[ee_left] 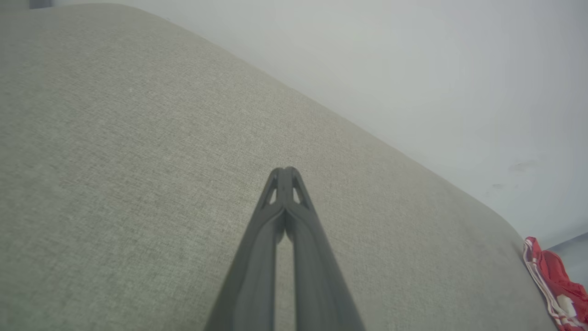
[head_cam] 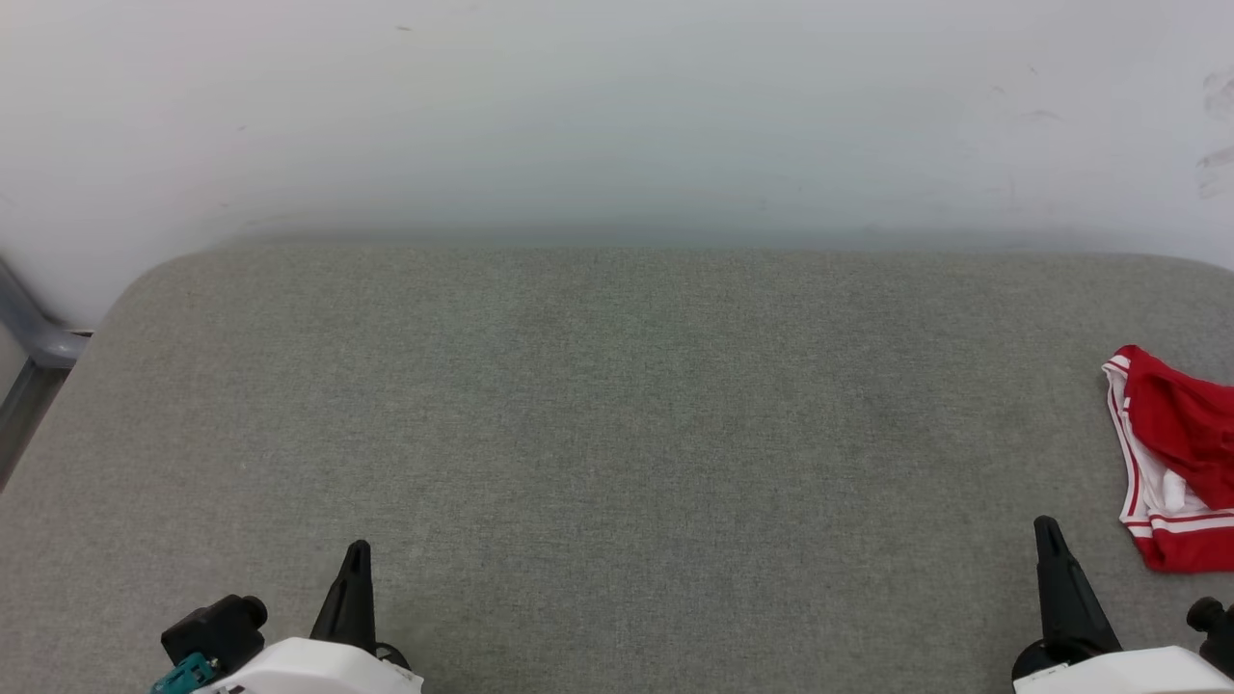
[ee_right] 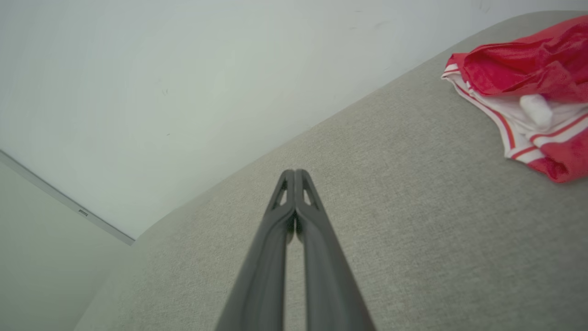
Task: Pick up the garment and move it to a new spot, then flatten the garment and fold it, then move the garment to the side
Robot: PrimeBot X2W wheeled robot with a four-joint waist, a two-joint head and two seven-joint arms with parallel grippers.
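The garment lies crumpled at the right edge of the grey padded table; red cloth with white parts and red-white striped trim shows, and part of it runs out of the head view. It also appears in the left wrist view as the garment at the lower right, and in the right wrist view as the garment at the upper right. My left gripper rests at the lower left, shut and empty; its tips meet. My right gripper stands shut just left of the garment, apart from it, tips together.
A white wall rises behind the table's far edge. A grey metal frame shows at the far left beside the table's rounded corner. The table's right end drops off just past the garment.
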